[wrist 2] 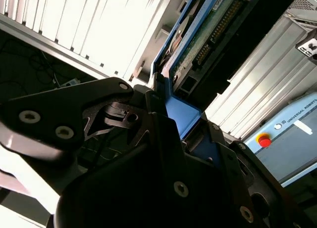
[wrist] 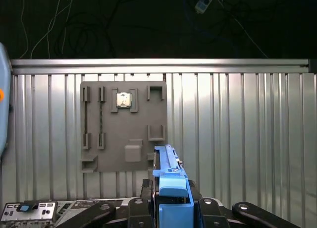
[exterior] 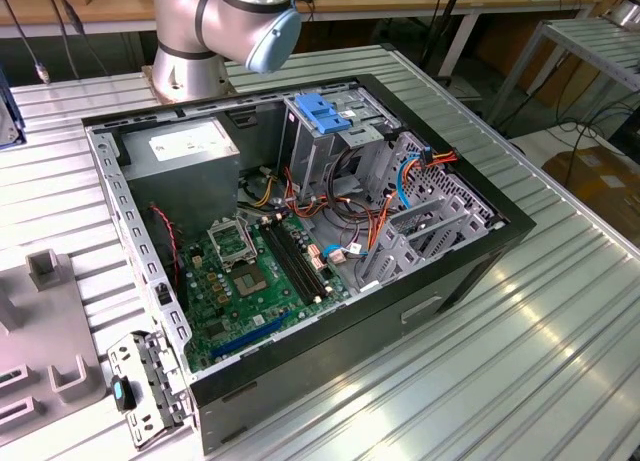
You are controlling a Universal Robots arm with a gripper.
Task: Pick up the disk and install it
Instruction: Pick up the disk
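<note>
Gripping the disk (wrist: 171, 181) by its blue rails, my gripper (wrist: 171, 210) has its jaws clamped on one end only; the rest juts out beyond them. Slick plastic could let it pivot, then jam crooked in the drive cage (exterior: 312, 153).

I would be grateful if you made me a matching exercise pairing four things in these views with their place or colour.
Things:
1. disk
2. motherboard
3. small chip
4. round button

Descriptions:
A. red
B. on the grey fixture plate
C. clamped in the gripper
D. inside the open computer case

Pairs: 1-C, 2-D, 3-B, 4-A
</note>
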